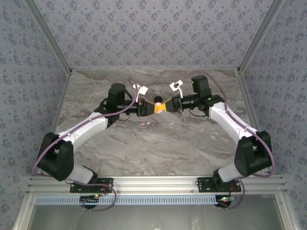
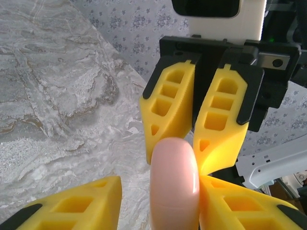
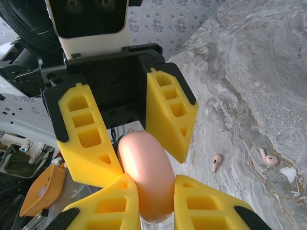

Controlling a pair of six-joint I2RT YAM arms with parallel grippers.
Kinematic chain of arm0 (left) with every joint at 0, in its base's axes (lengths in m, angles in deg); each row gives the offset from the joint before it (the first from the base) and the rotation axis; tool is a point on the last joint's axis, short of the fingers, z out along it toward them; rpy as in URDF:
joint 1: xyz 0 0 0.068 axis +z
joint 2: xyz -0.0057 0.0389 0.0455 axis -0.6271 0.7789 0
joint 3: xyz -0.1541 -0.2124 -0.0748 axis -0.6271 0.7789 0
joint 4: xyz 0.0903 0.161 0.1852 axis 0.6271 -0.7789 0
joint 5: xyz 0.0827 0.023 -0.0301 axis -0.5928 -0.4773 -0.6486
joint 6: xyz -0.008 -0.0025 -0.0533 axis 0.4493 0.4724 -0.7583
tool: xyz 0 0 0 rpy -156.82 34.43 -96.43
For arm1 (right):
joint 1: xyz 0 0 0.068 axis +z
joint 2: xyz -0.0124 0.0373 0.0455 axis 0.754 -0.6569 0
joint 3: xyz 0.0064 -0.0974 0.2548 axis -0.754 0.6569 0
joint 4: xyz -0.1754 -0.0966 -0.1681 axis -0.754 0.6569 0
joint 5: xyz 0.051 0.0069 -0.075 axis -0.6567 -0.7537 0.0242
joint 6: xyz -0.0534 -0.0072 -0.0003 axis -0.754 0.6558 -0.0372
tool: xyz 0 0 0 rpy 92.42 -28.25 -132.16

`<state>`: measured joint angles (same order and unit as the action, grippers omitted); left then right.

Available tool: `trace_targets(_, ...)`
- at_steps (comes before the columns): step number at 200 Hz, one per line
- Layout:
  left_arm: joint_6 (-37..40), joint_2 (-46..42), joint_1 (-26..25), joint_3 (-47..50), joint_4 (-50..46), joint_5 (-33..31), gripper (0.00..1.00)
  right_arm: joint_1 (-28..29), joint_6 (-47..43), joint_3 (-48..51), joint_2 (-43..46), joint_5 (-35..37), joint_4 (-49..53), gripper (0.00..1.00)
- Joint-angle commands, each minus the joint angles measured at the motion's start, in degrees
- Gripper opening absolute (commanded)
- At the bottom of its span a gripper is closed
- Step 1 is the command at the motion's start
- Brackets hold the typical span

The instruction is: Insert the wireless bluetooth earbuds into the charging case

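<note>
Both arms reach inward, meeting mid-table above the marble. The left gripper (image 1: 152,109) and the right gripper (image 1: 167,107) face each other nose to nose, the right one closed on the pink charging case (image 3: 146,184), the left one partly open at its other end. Two pale pink earbuds (image 3: 217,163) lie loose on the table (image 1: 144,148) below, near each other.

Marble table (image 3: 268,72) (two pink earbuds (image 3: 217,163))

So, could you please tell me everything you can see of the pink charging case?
The pink charging case is a smooth, glossy, rounded pale-pink shell, plastic by the look of it, and appears closed. It is held off the marble table between the two arms, with yellow fingers of the left end effector and the right end effector touching it.
</note>
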<state>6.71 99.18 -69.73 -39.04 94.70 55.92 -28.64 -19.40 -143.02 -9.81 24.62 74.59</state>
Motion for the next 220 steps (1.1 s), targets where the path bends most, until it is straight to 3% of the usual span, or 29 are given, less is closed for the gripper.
trace_targets(1,1.9,-1.7,-0.5,0.1,-1.2,0.1,0.47,0.4,0.1,-2.0,1.4,-0.5,1.2,0.17)
trace_targets(39,2.1,-1.9,-0.6,0.0,-1.4,-0.3,0.49,0.4,0.2,-2.0,1.5,-0.6,1.6,0.18)
trace_targets(92,2.3,-1.6,-0.8,-0.3,-1.5,0.1,0.36,0.5,0.1,-2.0,1.8,-0.5,1.8,0.18)
trace_targets(179,2.6,-1.4,-1.0,-0.4,-1.8,-0.2,0.39,0.5,0.4,-2.0,1.9,0.8,1.8,0.18)
trace_targets(220,2.6,-1.3,-1.1,-0.5,-1.7,-0.1,0.24,0.8,0.4,-1.9,2.1,0.8,2.0,0.19)
